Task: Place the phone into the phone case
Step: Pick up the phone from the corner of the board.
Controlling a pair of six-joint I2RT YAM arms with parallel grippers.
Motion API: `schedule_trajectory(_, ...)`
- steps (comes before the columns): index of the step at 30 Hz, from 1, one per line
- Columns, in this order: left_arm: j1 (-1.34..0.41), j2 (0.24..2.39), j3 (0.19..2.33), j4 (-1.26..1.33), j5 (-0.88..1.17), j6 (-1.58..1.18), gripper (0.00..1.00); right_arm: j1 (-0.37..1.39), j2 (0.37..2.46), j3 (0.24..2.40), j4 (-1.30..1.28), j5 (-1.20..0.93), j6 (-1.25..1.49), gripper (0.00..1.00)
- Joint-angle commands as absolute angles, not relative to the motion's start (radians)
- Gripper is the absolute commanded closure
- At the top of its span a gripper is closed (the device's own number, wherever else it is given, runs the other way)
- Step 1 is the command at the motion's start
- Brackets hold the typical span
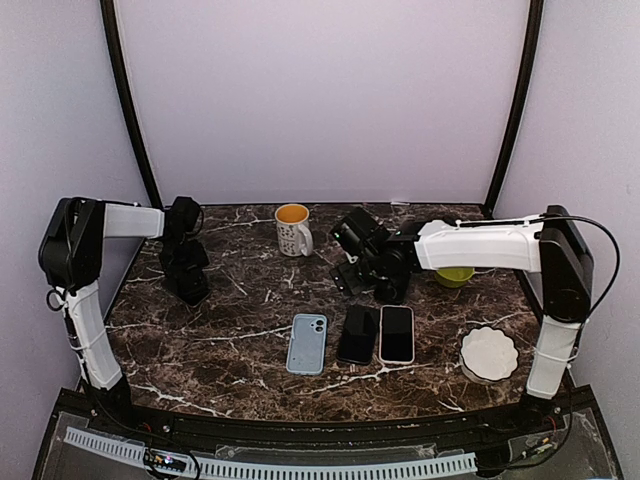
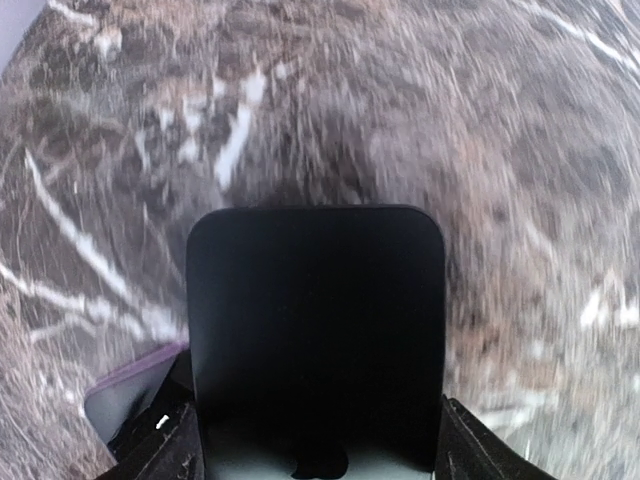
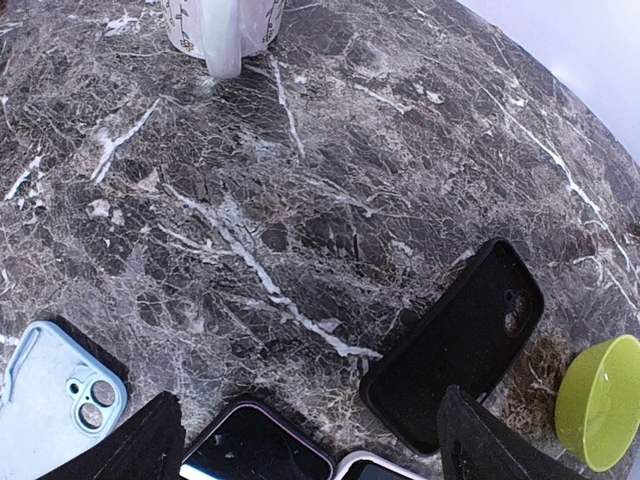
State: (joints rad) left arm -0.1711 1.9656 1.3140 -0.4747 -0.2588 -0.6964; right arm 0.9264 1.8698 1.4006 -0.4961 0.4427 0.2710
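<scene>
1. The left arm [image 1: 85,290] rises from the near-left corner of the table [image 1: 230,330], bends at a raised joint, and runs rightward above the left edge.
2. The left gripper [image 1: 187,275] points down, low over the far-left part of the table. Its fingers [image 2: 165,445] press against both sides of a black phone [image 2: 315,330].
3. The right arm [image 1: 480,245] climbs from the near-right corner, and its white forearm stretches leftward over the far half.
4. The right gripper [image 1: 350,265] angles downward near the table's middle, with its fingers [image 3: 130,445] spread wide apart.
</scene>
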Motion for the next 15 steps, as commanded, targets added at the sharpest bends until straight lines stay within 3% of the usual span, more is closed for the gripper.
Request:
schedule_trajectory(1,-0.178,1.871,1.172,-0.426,-0.132,-0.648,0.84,0.922,1.842,1.430,-0.511,0.460,0.275,0.12)
schedule_trajectory(6,-0.240,1.753,1.037,-0.375,-0.141,-0.621,0.92,0.922,1.841,1.441,-0.512,0.449,0.275,0.12)
schedule_trajectory(15,-0.448,1.542,0.858,-0.202,-0.164,-0.517,0.93,0.920,1.828,1.444,-0.465,0.289,0.272,0.11)
